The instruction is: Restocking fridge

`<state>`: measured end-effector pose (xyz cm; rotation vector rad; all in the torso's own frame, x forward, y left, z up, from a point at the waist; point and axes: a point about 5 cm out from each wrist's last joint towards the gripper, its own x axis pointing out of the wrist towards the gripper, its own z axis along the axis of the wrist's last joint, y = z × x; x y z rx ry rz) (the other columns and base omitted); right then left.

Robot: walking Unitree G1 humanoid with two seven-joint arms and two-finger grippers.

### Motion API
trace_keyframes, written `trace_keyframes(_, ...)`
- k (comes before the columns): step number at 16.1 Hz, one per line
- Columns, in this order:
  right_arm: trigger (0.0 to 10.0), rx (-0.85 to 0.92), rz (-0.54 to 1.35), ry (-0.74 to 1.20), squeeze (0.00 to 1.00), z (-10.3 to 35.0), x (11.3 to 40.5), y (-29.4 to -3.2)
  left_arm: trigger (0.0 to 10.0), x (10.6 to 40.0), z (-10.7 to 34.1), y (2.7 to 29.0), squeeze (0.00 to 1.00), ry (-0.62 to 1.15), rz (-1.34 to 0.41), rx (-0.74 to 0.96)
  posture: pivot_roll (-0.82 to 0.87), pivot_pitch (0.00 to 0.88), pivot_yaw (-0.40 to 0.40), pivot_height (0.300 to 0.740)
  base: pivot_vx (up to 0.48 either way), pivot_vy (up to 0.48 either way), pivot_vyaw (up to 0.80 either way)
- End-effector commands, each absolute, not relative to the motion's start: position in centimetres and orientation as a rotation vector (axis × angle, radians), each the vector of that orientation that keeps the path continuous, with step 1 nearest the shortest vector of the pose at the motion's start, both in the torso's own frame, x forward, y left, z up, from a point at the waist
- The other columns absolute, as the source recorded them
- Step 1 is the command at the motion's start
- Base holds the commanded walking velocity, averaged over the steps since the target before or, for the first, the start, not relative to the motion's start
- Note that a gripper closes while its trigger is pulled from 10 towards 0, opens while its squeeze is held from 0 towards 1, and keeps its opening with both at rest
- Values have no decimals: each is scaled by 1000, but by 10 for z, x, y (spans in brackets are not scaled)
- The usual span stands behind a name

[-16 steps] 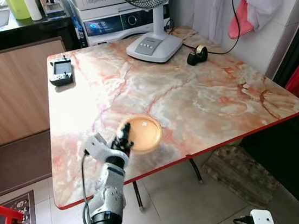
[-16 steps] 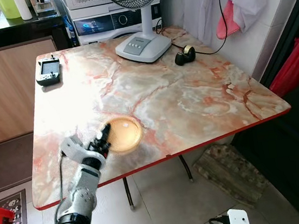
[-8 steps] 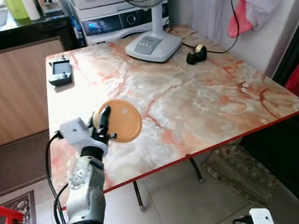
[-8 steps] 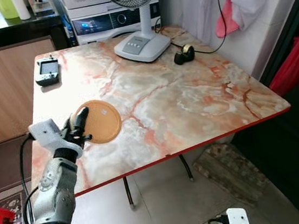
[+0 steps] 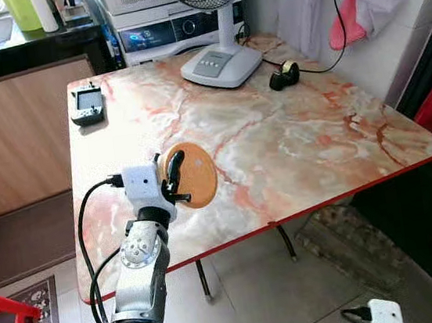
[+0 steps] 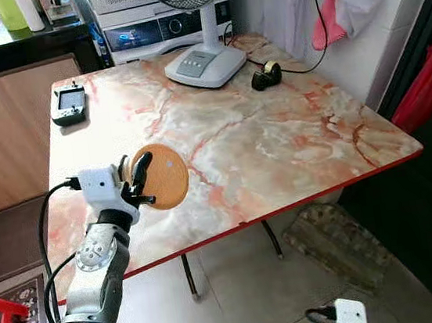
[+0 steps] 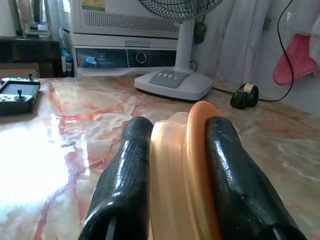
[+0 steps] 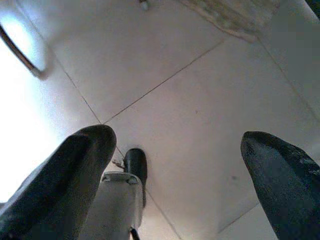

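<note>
A round, flat orange container (image 5: 196,175) with a paler underside is held on edge a little above the marble table (image 5: 291,132), near its front left part. My left gripper (image 5: 173,175) is shut on the container's rim. In the left wrist view the container (image 7: 182,170) sits squeezed between the two black fingers (image 7: 125,175). My right gripper (image 8: 177,140) hangs open over the tiled floor with nothing between its fingers.
On the table's far side stand a white fan base (image 5: 220,66), a dark tape roll (image 5: 284,77) and a grey handheld controller (image 5: 87,104). A washing machine (image 5: 176,28) is behind the table. Clothes hang at the right wall. A red frame (image 5: 6,313) stands on the floor at left.
The container lay flat on the table with my left gripper at its rim. It has since been lifted off the table and turned on edge, and the arm has risen.
</note>
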<state>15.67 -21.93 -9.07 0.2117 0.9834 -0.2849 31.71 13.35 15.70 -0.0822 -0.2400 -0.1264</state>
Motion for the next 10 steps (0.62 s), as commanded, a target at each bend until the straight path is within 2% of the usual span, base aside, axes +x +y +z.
trace_keyframes(1,10000,254,-316,992,0,-93,153,-217,10000,317,168,131,0,-287,-134,-48,138,9,8,740,0,0,-800)
trace_keyframes(7,10000,244,-295,1019,0,-94,150,-215,10000,318,168,130,0,-290,-142,18,135,0,11,740,0,0,-800)
trace_keyframes(9,10000,250,-294,1019,0,-95,150,-214,10000,318,166,131,0,-281,-134,39,131,0,11,740,0,-480,-800)
trace_keyframes(10,10000,245,-286,1022,0,-95,150,-214,10000,319,166,129,0,-282,-135,11,132,0,10,740,0,0,-800)
